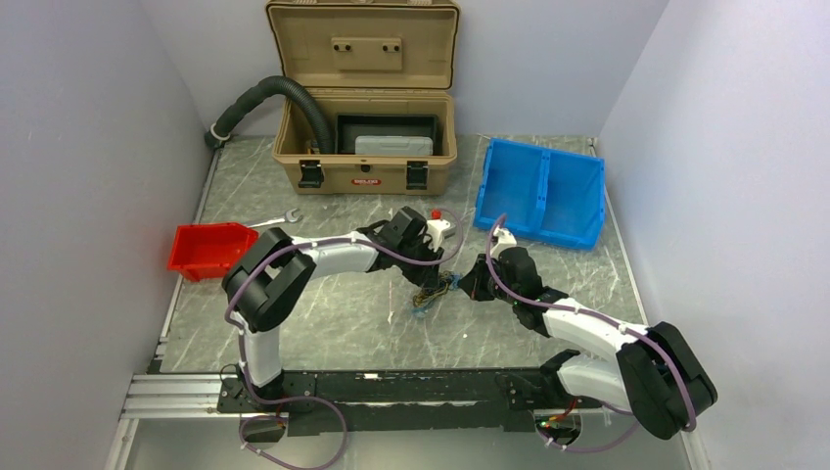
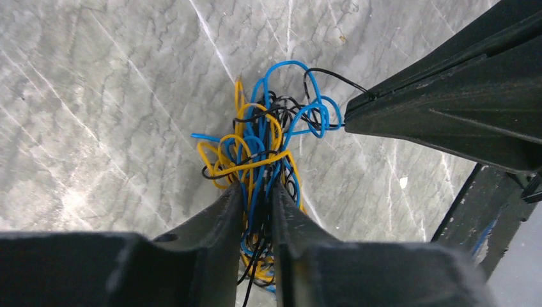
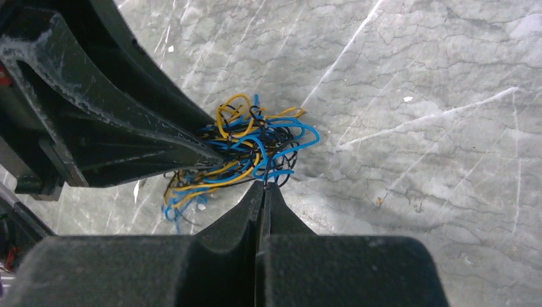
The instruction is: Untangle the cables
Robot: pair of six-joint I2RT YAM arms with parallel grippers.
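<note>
Cables (image 1: 432, 290): soft, light tangle, mid-counter (image 1: 343, 313), at 5 o'clock of tan case (image 1: 364, 174).
Left fingers (image 2: 235, 199): narrow, clamping a bundle.
Right fingers (image 3: 263, 189): pinching one black strand (image 2: 332, 75).
Your hold: single outer loops; strands likely snag.

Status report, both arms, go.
Left gripper shut on cable tangle. Right gripper shut, pinching one black wire at its edge. Tangle knotted: blue, yellow, black. Nothing blocking.

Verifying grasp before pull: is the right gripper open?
No: the right gripper is shut, fingers pressed together on a strand at the edge of the cable tangle.
</note>
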